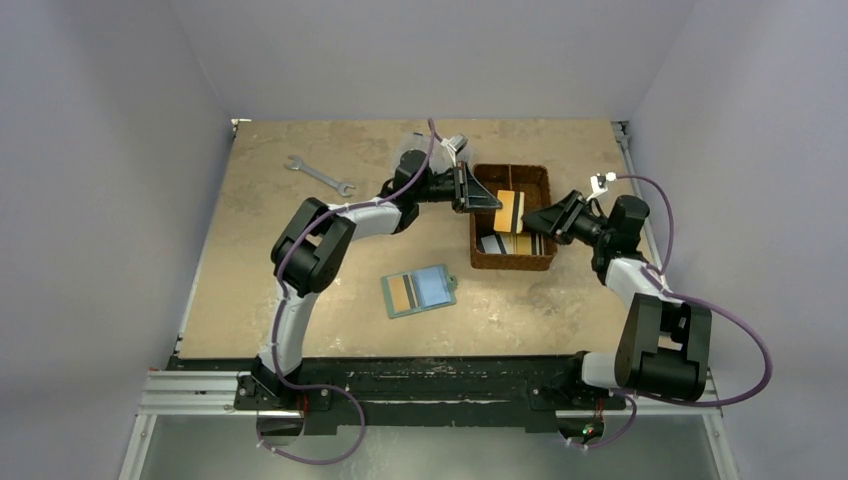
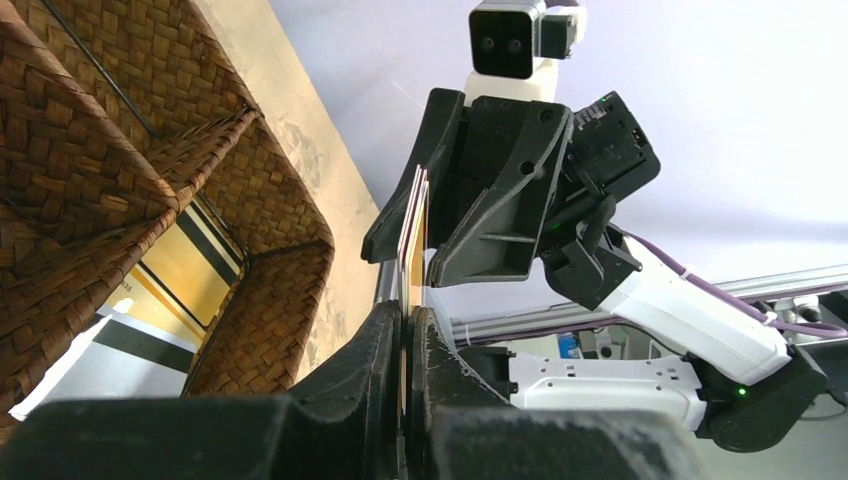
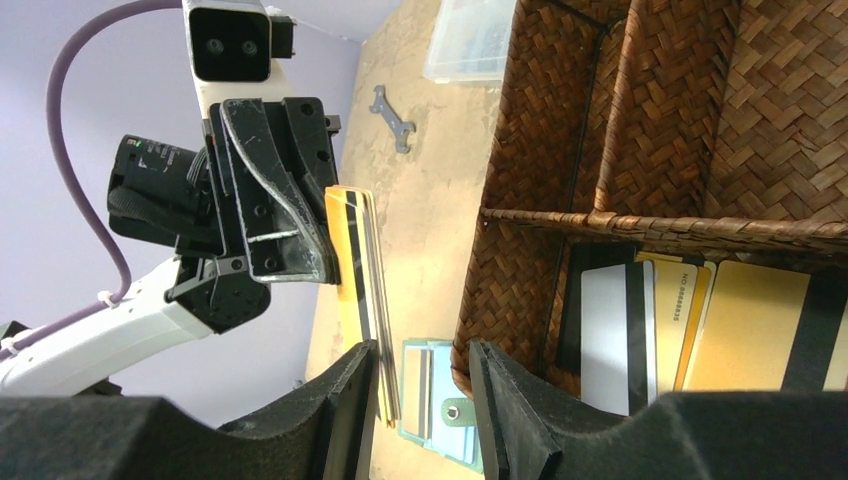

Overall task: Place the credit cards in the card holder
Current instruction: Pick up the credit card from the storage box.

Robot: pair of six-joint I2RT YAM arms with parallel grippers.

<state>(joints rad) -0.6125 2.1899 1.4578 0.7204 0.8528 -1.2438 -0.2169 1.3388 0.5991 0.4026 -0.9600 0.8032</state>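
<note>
My left gripper [image 1: 480, 195] is shut on a thin stack of credit cards [image 1: 509, 210], orange-gold with a black stripe, and holds it above the brown woven basket [image 1: 510, 262]. The left wrist view shows the stack edge-on [image 2: 410, 235] between my closed left gripper [image 2: 408, 325]. My right gripper [image 1: 542, 221] is open around the stack's free end; the cards [image 3: 358, 270] lie close to its left finger [image 3: 350, 390]. The right gripper [image 3: 420, 365] is not pressing them. More cards [image 3: 650, 320] lie in the basket. The green card holder [image 1: 418, 291] lies open on the table, and also shows in the right wrist view [image 3: 440, 415].
A metal wrench [image 1: 318, 174] lies at the far left of the table. A clear plastic box [image 3: 470, 40] stands near the basket's back left corner. The basket has woven dividers [image 3: 640, 215]. Rails run along the table's near edge.
</note>
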